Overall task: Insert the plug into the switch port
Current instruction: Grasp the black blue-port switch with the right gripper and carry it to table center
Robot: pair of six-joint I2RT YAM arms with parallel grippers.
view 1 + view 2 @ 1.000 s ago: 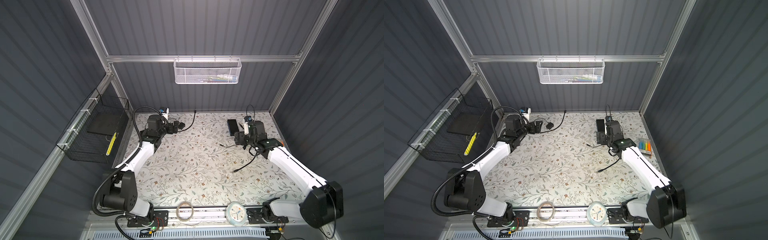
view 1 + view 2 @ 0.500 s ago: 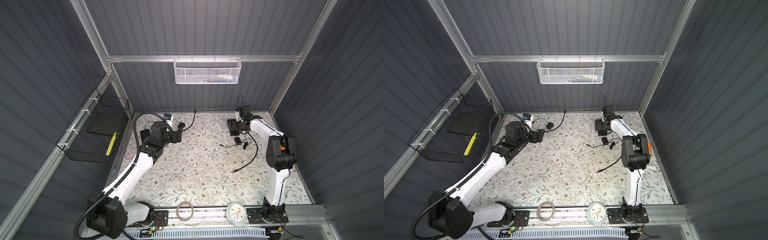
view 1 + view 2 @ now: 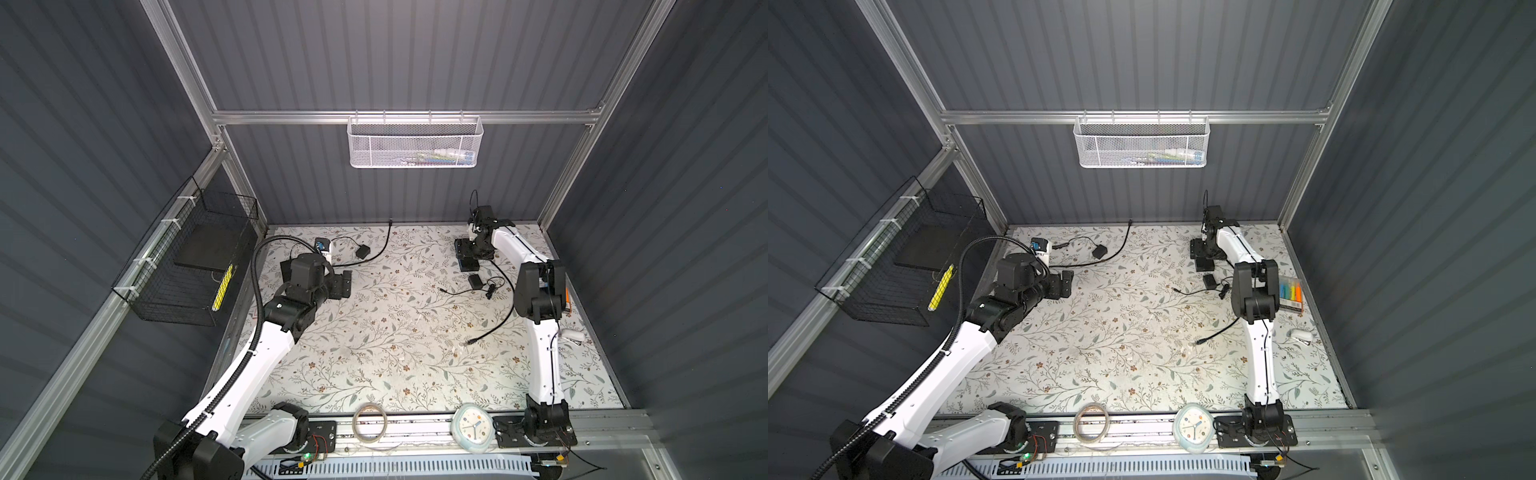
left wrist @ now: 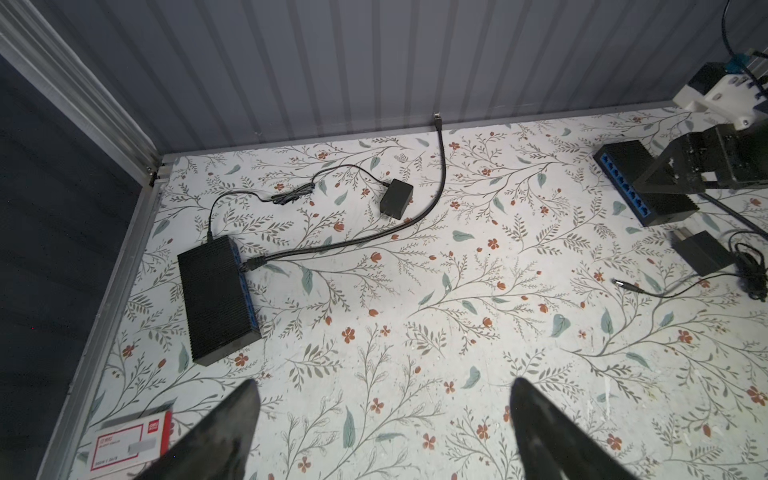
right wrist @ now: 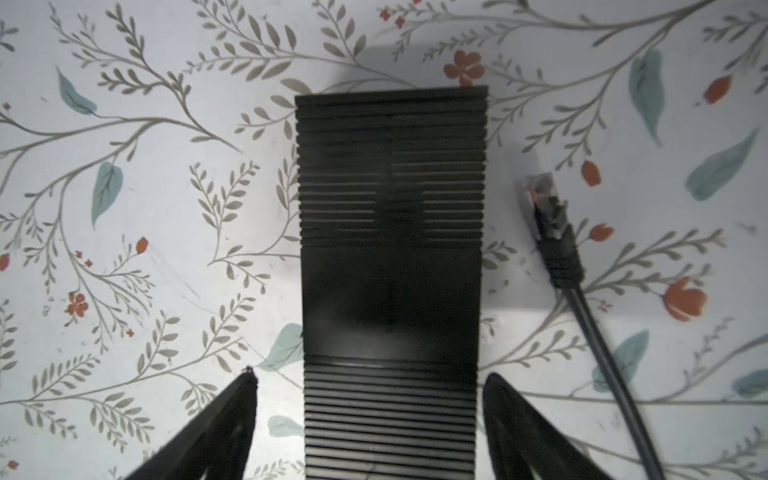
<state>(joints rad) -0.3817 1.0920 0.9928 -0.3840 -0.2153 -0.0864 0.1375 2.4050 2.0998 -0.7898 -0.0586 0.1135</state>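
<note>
The plug point(image 5: 544, 199) is lying flat on the flowered mat point(image 5: 124, 166) at the far right of the scene. It is sitting just beside a long side of the black ribbed switch point(image 5: 390, 249), with a gap between them. Only the right wrist view is showing it, because in both top views the right gripper point(image 3: 468, 251) and its wrist are covering that spot. The switch's blue ports point(image 4: 623, 187) are showing only in the left wrist view.

The right gripper is hanging over the switch with its fingers point(image 5: 232, 415) spread to either side. Whether they are touching it is hard to tell. The plug's cable point(image 5: 598, 353) is trailing toward the near side, and its other end point(image 3: 469, 341) is lying loose on the mat.

The left gripper point(image 4: 384, 386) is hovering at the far left, spread wide and holding nothing. A second switch point(image 4: 216, 299) is lying plain in the left wrist view. In both top views it is hard to make out behind the left arm's wrist. A pack of markers point(image 3: 1291, 293) is showing beside the right arm's elbow in a top view.
</note>
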